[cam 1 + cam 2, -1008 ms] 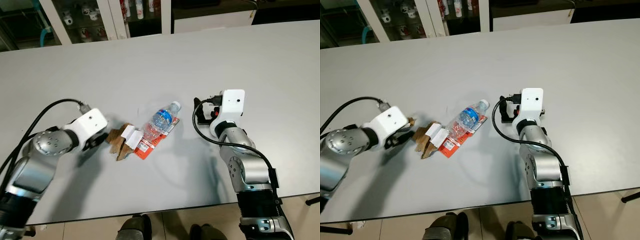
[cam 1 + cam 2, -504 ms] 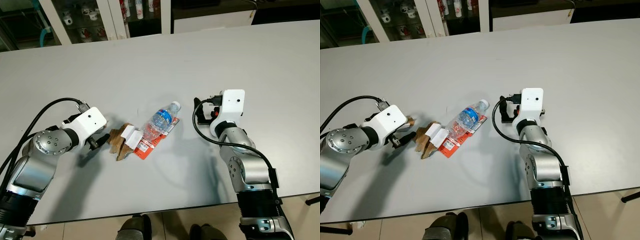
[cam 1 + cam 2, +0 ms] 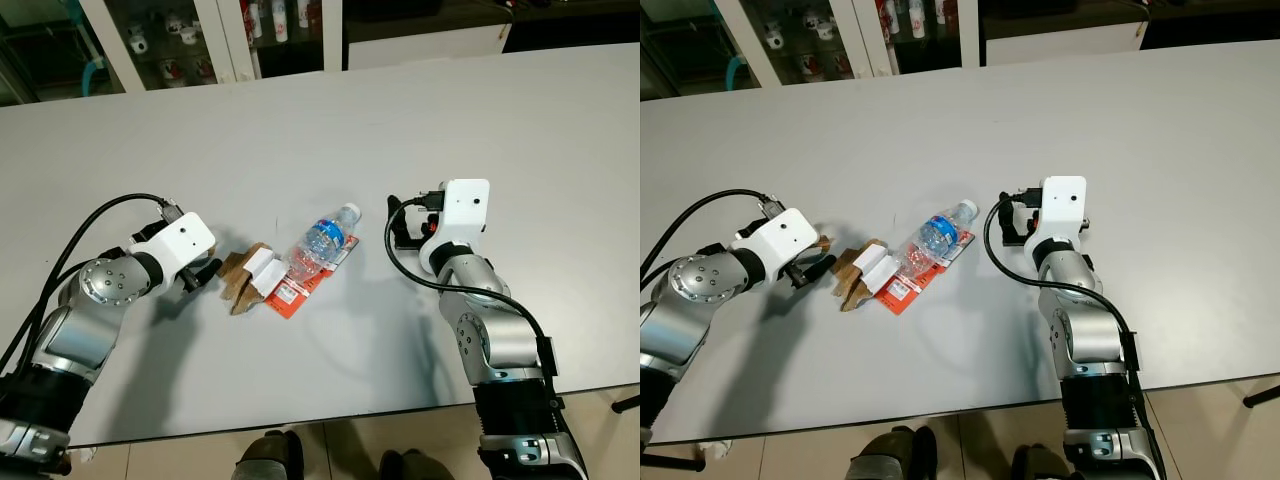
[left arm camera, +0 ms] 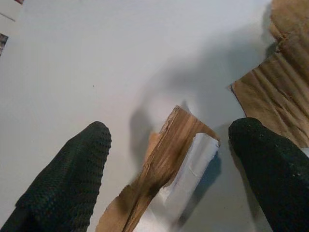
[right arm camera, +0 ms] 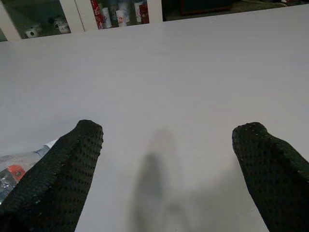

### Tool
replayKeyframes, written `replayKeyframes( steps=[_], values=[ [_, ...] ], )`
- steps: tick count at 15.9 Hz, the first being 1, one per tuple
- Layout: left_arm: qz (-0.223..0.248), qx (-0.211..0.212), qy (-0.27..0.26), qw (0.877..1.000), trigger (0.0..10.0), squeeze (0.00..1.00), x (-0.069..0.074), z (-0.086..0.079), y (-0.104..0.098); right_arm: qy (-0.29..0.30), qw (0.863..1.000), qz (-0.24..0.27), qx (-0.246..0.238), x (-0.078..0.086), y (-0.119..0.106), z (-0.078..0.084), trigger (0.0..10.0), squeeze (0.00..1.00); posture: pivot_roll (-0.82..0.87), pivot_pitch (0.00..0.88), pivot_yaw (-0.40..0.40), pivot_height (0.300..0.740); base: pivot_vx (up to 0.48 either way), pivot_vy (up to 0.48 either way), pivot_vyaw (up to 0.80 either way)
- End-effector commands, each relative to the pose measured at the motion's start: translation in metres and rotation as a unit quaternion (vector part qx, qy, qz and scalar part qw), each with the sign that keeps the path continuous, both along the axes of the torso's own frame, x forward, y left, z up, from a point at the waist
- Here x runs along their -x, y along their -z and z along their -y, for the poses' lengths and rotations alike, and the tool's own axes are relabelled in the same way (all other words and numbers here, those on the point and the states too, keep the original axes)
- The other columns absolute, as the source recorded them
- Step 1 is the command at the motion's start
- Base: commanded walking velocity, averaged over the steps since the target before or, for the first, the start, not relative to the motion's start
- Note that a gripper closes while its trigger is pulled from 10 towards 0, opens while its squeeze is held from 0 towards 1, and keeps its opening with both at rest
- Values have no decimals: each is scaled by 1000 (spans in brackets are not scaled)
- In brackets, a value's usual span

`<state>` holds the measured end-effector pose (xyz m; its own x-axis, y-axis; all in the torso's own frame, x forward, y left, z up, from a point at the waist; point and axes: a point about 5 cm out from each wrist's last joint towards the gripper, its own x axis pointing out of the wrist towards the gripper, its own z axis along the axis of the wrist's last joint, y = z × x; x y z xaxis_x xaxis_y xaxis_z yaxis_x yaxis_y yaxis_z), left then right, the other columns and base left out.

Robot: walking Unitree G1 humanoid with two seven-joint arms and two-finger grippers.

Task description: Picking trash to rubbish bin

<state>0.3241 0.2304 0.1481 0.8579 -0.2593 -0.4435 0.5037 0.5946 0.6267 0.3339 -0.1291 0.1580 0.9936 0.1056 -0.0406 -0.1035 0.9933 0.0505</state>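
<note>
Left of centre on the grey table (image 3: 300, 130), torn brown cardboard (image 3: 240, 279) is seen beside a clear plastic bottle (image 3: 320, 245) lying on a red wrapper (image 3: 300, 290). Just left of the cardboard, the left gripper (image 4: 169, 179) is held with fingers apart, its tips fully in view. Right of the bottle, the right gripper (image 5: 169, 174) is likewise spread over bare table, its fingers partly hidden behind the wrist housing in the head views.

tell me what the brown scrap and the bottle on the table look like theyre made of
Brown scrap: probably corrugated cardboard, matte, with torn fibrous edges and a white paper piece stuck on. Bottle: likely thin clear plastic, glossy and see-through, with a blue label and pale cap.
</note>
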Motion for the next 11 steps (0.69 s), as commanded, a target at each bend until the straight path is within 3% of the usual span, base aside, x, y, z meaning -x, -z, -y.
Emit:
replayKeyframes(
  steps=[1, 8, 9, 10, 11],
  values=[
    [-20, 4, -16, 1000, 10000, 0, -1, -5, 16, -4, 1000, -4, -1, 1, 1, -2, 10000, 0, 28, 139, 74, 720, 0, 0, 0],
    [-50, -13, -53, 997, 10000, 0, -12, -14, 49, -3, 1000, -5, -2, 2, 1, -2, 10000, 0, 13, 155, 74, 720, 0, 0, 0],
    [-57, -16, -52, 997, 2157, 0, -11, -14, 53, -3, 1000, -4, -2, 2, 0, -2, 10000, 0, 12, 155, 74, 720, 0, 0, 0],
    [-62, -9, -51, 997, 0, 0, -10, -13, 56, -3, 1000, -4, -2, 2, 0, -1, 10000, 0, 12, 155, 74, 720, 0, 0, 0],
    [-62, -6, -49, 997, 0, 0, -10, -12, 57, -3, 1000, -4, -2, 2, 0, -1, 10000, 0, 12, 156, 73, 720, 0, 0, 0]
  ],
)
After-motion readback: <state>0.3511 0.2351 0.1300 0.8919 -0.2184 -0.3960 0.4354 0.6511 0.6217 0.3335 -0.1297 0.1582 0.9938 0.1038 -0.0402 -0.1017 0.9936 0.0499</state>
